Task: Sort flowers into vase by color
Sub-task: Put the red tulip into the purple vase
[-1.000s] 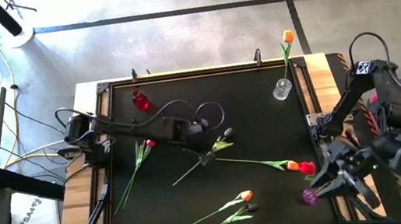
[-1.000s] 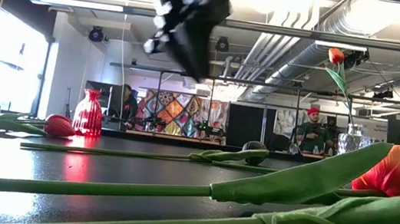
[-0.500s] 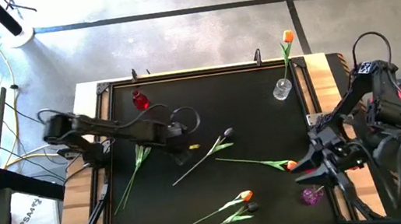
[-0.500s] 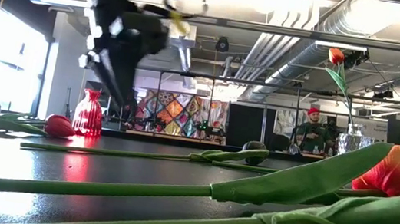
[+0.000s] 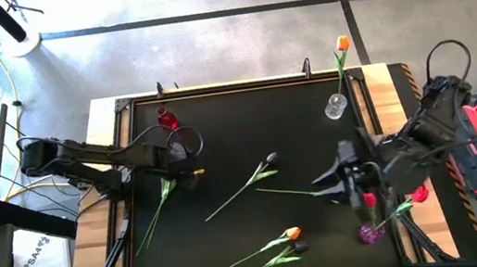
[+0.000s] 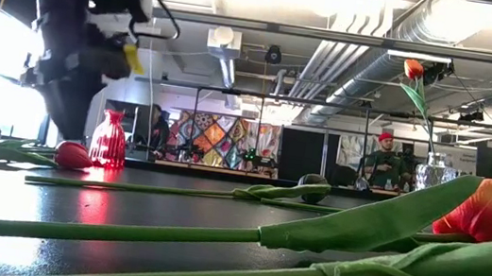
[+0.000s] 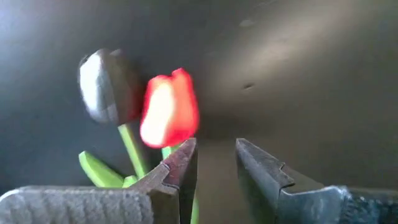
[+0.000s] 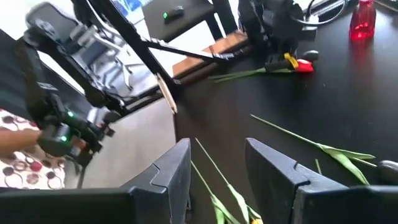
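Observation:
My left gripper [image 5: 185,176] [image 7: 211,146] is open and points down over the red tulip's head [image 7: 169,115] [image 6: 72,154], near the red vase [image 5: 164,119]. A dark head [image 7: 102,87] lies beside the red one. My right gripper [image 5: 329,179] [image 8: 217,149] is open and empty, above the stem [image 5: 289,192] of an orange tulip whose head [image 5: 369,199] is hidden under the arm. A black tulip [image 5: 270,159] lies mid-table. An orange tulip [image 5: 292,234] and a dark one [image 5: 299,247] lie by the near edge. Another orange tulip [image 5: 341,43] stands in the clear vase [image 5: 336,107].
A purple vase [image 5: 368,233] stands at the near right corner with a green stem [image 5: 399,212] leaning out of it. The raised table rim [image 5: 232,86] runs round the black top. People stand in the room beyond the far edge [image 6: 381,161].
My left gripper has moved from mid-table toward the left edge and come down over the red tulip's head. My right arm has swung from the near right corner in over the table, turning so its gripper points toward the left side. The flowers lie where they were.

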`<action>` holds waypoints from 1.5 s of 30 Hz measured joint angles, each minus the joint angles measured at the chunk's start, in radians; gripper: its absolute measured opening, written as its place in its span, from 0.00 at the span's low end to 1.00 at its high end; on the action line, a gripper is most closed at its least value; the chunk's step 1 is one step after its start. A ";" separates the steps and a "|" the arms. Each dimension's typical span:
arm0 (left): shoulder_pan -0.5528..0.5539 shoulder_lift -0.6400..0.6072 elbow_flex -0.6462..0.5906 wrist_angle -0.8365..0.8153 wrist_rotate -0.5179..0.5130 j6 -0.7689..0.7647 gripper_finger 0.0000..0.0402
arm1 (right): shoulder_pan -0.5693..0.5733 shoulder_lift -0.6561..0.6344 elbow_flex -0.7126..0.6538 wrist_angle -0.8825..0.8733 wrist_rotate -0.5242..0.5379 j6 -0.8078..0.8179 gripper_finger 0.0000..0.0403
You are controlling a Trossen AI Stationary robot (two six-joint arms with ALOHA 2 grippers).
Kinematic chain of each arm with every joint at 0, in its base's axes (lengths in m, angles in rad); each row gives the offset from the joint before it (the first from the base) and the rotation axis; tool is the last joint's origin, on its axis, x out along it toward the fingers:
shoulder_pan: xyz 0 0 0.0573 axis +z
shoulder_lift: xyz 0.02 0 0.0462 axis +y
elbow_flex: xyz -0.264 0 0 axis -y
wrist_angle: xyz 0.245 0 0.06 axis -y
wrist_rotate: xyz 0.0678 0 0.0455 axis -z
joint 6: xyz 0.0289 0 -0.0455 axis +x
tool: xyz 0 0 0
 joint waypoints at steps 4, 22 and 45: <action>0.014 0.000 -0.012 -0.031 0.004 0.001 0.25 | -0.056 0.030 0.000 -0.002 -0.082 -0.021 0.35; 0.014 0.143 -0.012 0.016 -0.045 0.079 0.26 | -0.142 0.059 0.000 -0.003 -0.133 -0.072 0.35; -0.005 0.105 0.218 0.131 0.044 0.068 0.01 | -0.145 0.110 0.000 -0.094 -0.034 0.118 0.35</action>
